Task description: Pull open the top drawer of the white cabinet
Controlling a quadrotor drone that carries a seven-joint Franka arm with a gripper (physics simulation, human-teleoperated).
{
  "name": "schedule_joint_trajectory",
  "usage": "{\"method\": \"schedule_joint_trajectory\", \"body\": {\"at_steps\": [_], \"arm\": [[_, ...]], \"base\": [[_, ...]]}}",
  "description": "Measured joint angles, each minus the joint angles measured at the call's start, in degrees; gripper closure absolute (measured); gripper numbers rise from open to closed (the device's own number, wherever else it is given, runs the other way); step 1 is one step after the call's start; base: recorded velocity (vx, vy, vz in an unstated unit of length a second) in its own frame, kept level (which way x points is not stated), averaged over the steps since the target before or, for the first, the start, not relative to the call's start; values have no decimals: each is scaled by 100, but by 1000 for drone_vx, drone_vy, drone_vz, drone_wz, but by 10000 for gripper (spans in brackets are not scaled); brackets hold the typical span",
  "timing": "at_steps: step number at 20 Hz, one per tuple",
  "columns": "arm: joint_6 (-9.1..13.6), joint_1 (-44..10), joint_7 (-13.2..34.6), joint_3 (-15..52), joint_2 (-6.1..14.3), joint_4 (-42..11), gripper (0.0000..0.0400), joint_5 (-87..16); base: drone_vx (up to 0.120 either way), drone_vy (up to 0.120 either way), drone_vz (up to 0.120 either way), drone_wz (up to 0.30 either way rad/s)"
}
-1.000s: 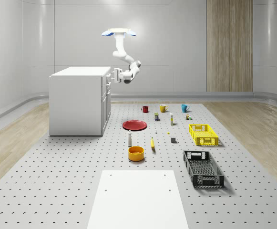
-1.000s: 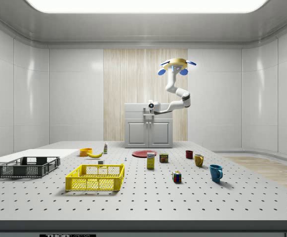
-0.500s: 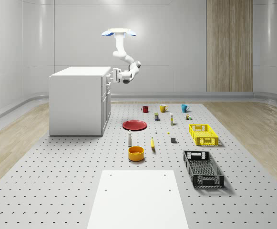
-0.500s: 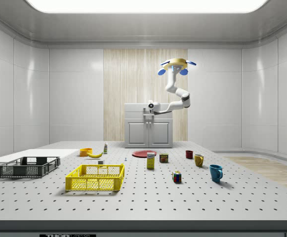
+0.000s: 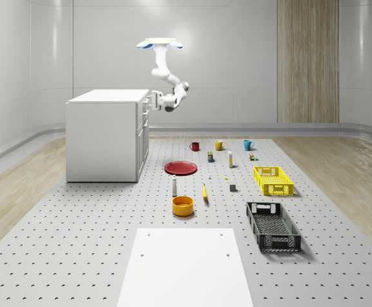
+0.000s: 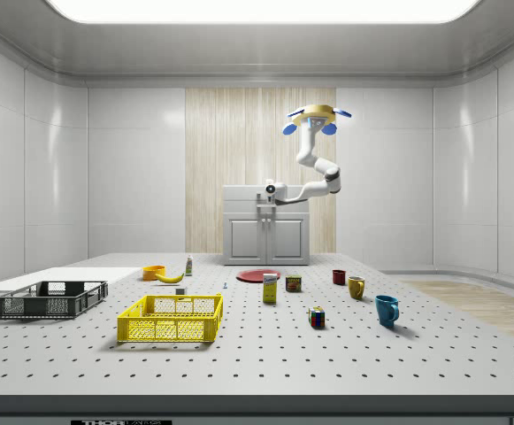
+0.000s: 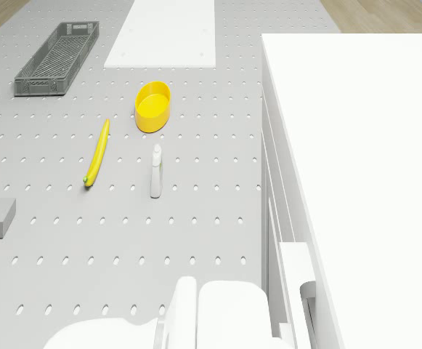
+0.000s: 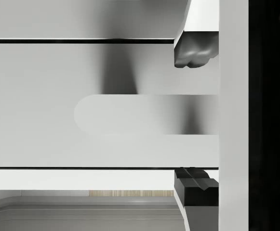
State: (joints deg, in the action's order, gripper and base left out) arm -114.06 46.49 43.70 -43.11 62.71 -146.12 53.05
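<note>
The white cabinet (image 5: 102, 137) stands at the whole-scene view's left on the perforated floor; it also shows as the cabinet (image 6: 267, 235) in the side view. The drone (image 5: 159, 44) hovers high beside its drawer side. The arm bends down so my gripper (image 5: 151, 100) is at the top drawer front (image 5: 145, 102). In the wrist view the drawer's long handle (image 8: 144, 114) lies across the front, and my gripper (image 8: 196, 118) is open, with one fingertip (image 8: 193, 54) on each side of the handle and gaps left. The drawer looks flush with the cabinet.
On the floor in front of the cabinet lie a red plate (image 5: 180, 167), a small bottle (image 7: 156, 169), a banana (image 7: 97, 153) and a yellow bowl (image 7: 153, 106). Mugs (image 5: 218, 145), a yellow crate (image 5: 273, 180), a black crate (image 5: 273, 226) and a white board (image 5: 184, 265) sit farther off.
The arm has kept the gripper in about the same place at the cabinet's top drawer front. The drone has stayed in about the same place. The drawer has not moved.
</note>
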Motion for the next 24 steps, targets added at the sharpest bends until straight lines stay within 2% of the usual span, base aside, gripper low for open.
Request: {"method": "schedule_joint_trajectory", "body": {"at_steps": [4,5,7,9,12,15,16,17,18,21,24], "arm": [[11,-5,14,18,-12,23,95,14],[13,-7,16,21,-15,26,111,16],[18,-11,17,26,-19,31,183,22],[22,-15,16,30,-24,34,227,27],[28,-21,19,34,-30,37,263,33],[48,-41,-59,37,-58,37,275,56],[76,-69,-328,12,-132,13,253,104],[45,-49,30,58,-64,53,265,34],[13,-8,428,95,25,96,213,-101],[-35,52,293,63,57,89,153,-114],[-43,66,217,47,50,82,122,-83]], "base": [[0,0,0,0],[0,0,0,0],[0,0,0,0],[0,0,0,0],[0,0,0,0],[0,0,0,0],[0,0,0,0],[0,0,0,0],[0,0,0,0],[0,0,0,0],[0,0,0,0]]}}
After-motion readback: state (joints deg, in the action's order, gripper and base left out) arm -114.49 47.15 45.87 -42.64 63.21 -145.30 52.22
